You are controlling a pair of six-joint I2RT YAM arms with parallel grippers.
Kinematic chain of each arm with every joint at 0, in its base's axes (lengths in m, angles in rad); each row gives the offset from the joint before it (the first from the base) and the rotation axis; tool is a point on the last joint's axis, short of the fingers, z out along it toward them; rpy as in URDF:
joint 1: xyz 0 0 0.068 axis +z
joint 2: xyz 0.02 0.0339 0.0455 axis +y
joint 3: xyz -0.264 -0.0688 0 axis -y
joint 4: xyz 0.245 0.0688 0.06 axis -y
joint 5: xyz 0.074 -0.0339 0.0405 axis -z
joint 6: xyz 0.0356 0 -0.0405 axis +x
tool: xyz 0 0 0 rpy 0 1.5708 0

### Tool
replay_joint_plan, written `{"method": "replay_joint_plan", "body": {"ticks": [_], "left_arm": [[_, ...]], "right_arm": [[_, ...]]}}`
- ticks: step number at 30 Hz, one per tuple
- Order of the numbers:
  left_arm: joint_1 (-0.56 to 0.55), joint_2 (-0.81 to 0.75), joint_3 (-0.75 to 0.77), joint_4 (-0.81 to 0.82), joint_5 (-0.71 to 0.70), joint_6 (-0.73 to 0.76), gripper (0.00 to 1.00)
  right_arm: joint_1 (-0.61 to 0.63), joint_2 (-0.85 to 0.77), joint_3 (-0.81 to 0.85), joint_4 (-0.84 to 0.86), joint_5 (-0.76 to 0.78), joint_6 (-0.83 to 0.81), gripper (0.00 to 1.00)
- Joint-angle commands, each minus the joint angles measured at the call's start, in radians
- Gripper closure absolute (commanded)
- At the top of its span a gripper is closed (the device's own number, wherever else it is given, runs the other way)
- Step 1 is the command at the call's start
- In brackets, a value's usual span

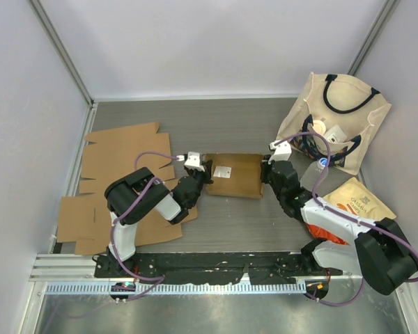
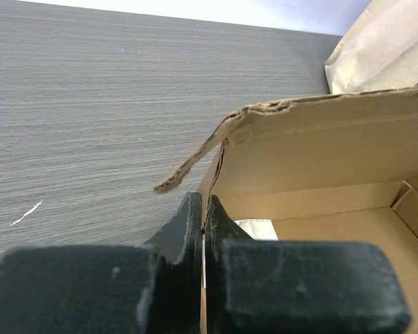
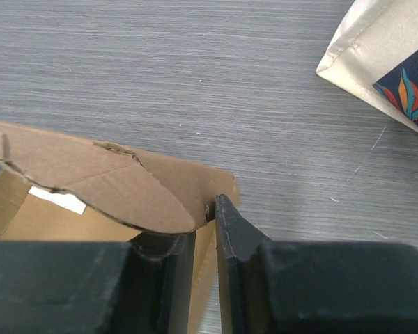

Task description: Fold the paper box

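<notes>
Paper box lay near the middle of the table, between the two arms. Left gripper sat at the box's left end, fingers clamped on the side wall. Right gripper sat at the right end, closing on that wall edge. Flat cardboard sheets lay to the left and a tote bag at the far right.

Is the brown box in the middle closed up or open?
Open. Both wrist views look into the box, and a flap hangs loose over the opening.
</notes>
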Motion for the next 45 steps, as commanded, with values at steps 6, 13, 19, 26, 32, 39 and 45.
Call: {"method": "replay_joint_plan", "body": {"ticks": [6, 13, 19, 26, 32, 39, 45], "left_arm": [[-0.029, -0.004, 0.014, 0.127, -0.027, 0.045, 1.0], [-0.04, 0.002, 0.015, 0.128, -0.044, 0.049, 1.0], [-0.049, 0.002, 0.001, 0.128, -0.05, 0.037, 1.0], [-0.075, -0.009, 0.003, 0.13, -0.038, 0.091, 1.0], [-0.094, -0.015, -0.009, 0.128, -0.046, 0.146, 1.0], [-0.099, -0.01, -0.017, 0.128, -0.061, 0.161, 1.0], [-0.105, -0.012, -0.02, 0.127, -0.072, 0.183, 1.0]], "right_arm": [[0.0, 0.045, 0.119, -0.063, 0.058, 0.41, 0.98], [0.001, 0.051, 0.148, -0.163, 0.136, 0.469, 0.99], [0.021, -0.004, -0.071, 0.114, 0.104, 0.317, 0.9], [0.047, -0.097, -0.284, 0.363, 0.161, 0.217, 0.84], [0.052, -0.179, -0.297, 0.314, 0.178, 0.248, 0.67], [0.069, -0.341, -0.167, -0.156, 0.187, 0.381, 0.46], [0.07, -0.438, 0.056, -0.707, 0.029, 0.466, 0.41]]}}
